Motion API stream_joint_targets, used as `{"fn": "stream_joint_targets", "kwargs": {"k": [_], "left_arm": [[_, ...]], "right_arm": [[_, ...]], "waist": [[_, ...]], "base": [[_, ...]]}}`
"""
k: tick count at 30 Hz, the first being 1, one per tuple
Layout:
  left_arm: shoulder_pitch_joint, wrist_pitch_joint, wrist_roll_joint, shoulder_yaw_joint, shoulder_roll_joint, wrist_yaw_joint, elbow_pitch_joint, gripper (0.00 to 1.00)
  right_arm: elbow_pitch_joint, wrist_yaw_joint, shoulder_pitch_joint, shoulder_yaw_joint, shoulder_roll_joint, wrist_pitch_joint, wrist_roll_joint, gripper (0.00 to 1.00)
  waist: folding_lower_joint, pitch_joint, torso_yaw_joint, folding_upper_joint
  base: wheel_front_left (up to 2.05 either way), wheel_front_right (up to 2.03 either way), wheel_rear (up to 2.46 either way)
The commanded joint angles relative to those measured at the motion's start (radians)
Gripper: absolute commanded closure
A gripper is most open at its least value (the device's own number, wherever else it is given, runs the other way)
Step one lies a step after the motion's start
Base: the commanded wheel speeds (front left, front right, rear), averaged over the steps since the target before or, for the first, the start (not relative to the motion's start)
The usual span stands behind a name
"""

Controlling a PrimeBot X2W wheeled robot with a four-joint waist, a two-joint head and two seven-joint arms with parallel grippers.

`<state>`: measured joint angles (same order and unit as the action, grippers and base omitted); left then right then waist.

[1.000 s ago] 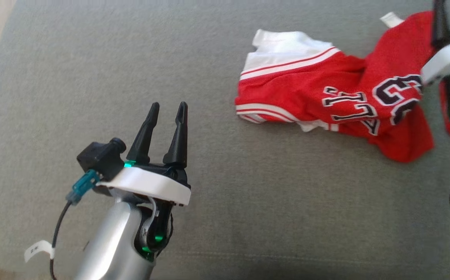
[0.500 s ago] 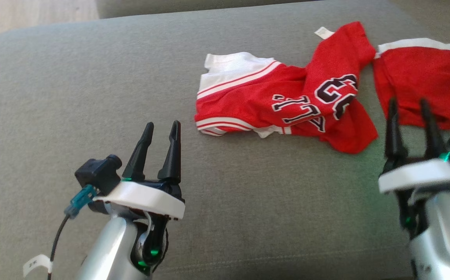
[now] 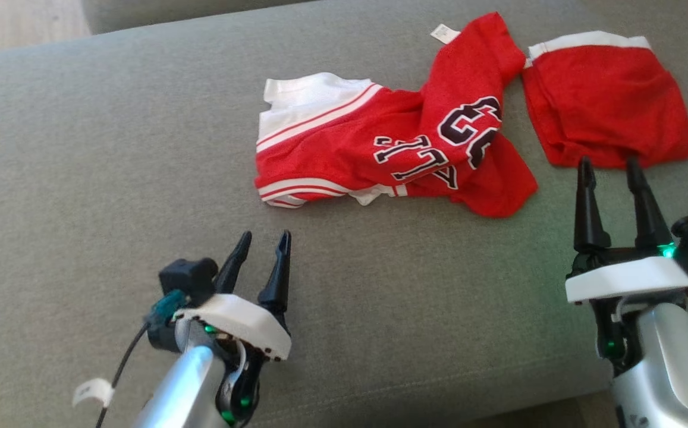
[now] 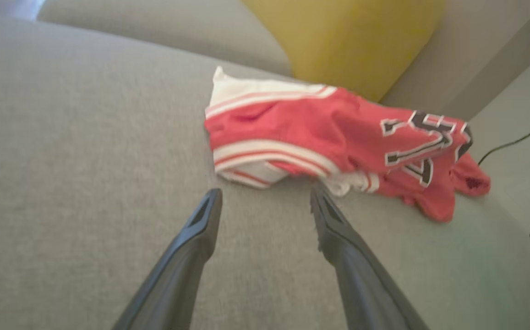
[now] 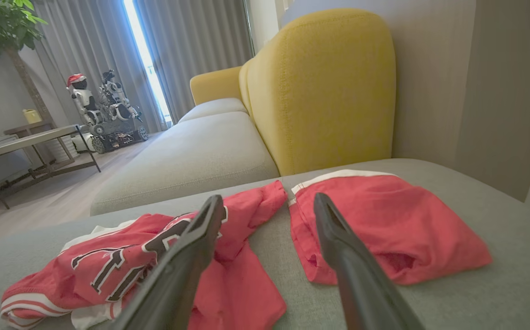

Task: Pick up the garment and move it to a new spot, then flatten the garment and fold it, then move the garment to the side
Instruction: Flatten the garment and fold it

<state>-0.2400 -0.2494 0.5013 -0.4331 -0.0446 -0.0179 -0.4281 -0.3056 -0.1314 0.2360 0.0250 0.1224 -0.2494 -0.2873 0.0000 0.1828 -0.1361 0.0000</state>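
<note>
The left gripper point(image 3: 265, 235) was over the front part of the grey seat cushion point(image 3: 112, 148), its two fingers a little apart and holding nothing. The right gripper point(image 3: 609, 160) was near the front right corner of the cushion, its fingers also apart and empty, with the tips just beside the near hem of the red shorts point(image 3: 605, 101). The red jersey point(image 3: 379, 154) lay crumpled on the cushion toward its far edge, right of the middle, with its white-striped end pointing left. The shorts lay close to its right, near the far right corner. Behind the cushion stood a yellow backrest point(image 5: 319, 87).
</note>
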Motion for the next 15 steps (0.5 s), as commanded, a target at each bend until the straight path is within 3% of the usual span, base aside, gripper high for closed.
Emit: {"fn": "stream_joint_targets", "kwargs": {"k": [1,9,15], "left_arm": [[-0.068,-0.012,-0.009,0.018,-0.006,-0.006,-0.01,0.0],[-0.239,-0.002,0.02,-0.016,-0.006,-0.047,-0.268,0.0],[-0.336,0.003,0.064,-0.055,-0.006,-0.019,-0.369,0.0]], "right_arm": [[0.033,0.001,0.027,0.023,-0.005,-0.003,0.009,0.0],[0.04,0.001,0.045,0.029,-0.016,-0.006,-0.001,0.0],[0.041,0.001,0.062,0.019,-0.022,-0.009,-0.007,0.0]], "waist": [[0.0,0.014,-0.017,0.0],[0.0,0.067,-0.07,0.0],[0.0,0.106,-0.093,0.0]], "base": [[0.0,0.0,0.0],[0.0,0.0,0.0],[0.0,0.0,0.0]]}}
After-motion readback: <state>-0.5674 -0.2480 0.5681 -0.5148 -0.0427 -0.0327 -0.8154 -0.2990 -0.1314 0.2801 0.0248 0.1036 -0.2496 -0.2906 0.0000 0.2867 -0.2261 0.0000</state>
